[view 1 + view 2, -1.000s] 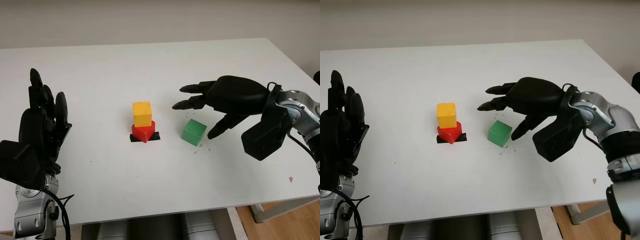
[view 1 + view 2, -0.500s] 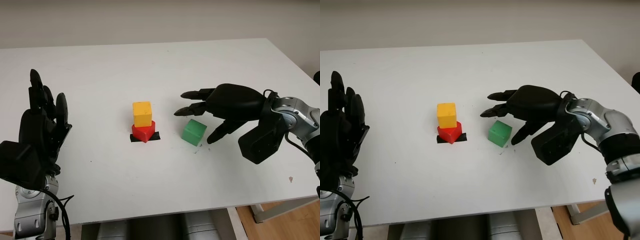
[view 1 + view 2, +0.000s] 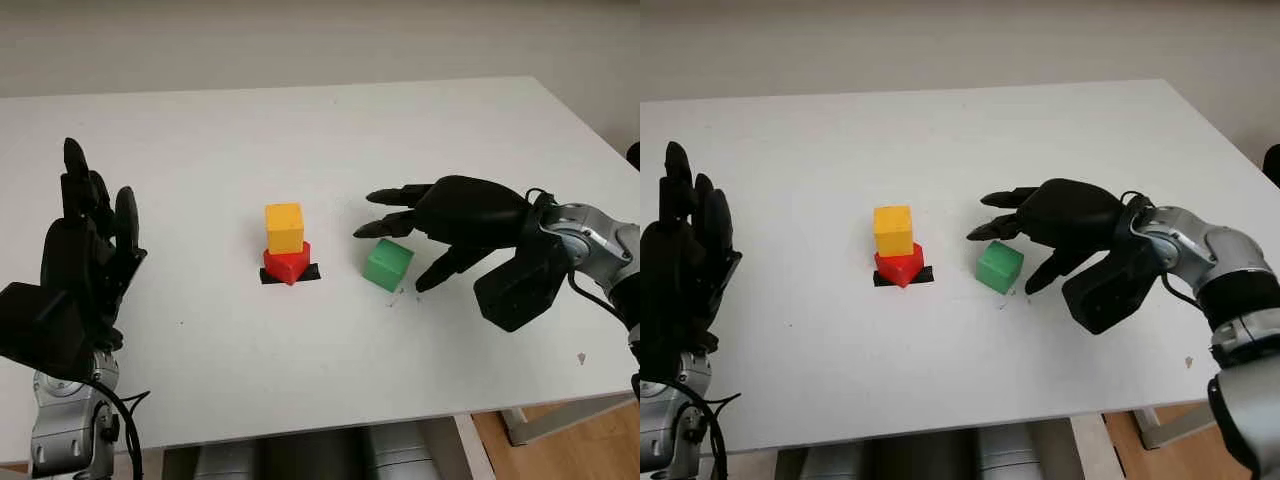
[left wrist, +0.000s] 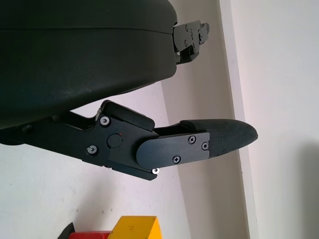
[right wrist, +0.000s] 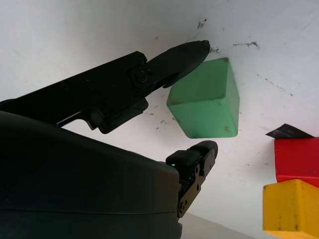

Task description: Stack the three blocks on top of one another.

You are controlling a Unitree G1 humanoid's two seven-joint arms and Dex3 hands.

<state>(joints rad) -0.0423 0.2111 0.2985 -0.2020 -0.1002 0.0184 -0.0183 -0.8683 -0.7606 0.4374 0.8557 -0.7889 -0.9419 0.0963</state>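
Note:
A yellow block (image 3: 284, 227) sits on top of a red block (image 3: 287, 265), which stands on a black tape mark (image 3: 291, 274) near the table's middle. A green block (image 3: 387, 265) lies on the table just right of that stack. My right hand (image 3: 405, 245) is open and hovers low over the green block, two fingers on its far side and the thumb (image 3: 436, 273) at its near right; the right wrist view shows the green block (image 5: 205, 104) between them, no contact visible. My left hand (image 3: 75, 270) is open, raised at the table's left.
The white table (image 3: 320, 130) stretches wide behind the blocks, with its right edge (image 3: 590, 130) beyond my right arm. Small dark specks (image 3: 398, 297) mark the surface near the green block.
My right hand has come down and drawn slightly nearer, its fingers now lower around the green block. The blocks and my left hand have not moved.

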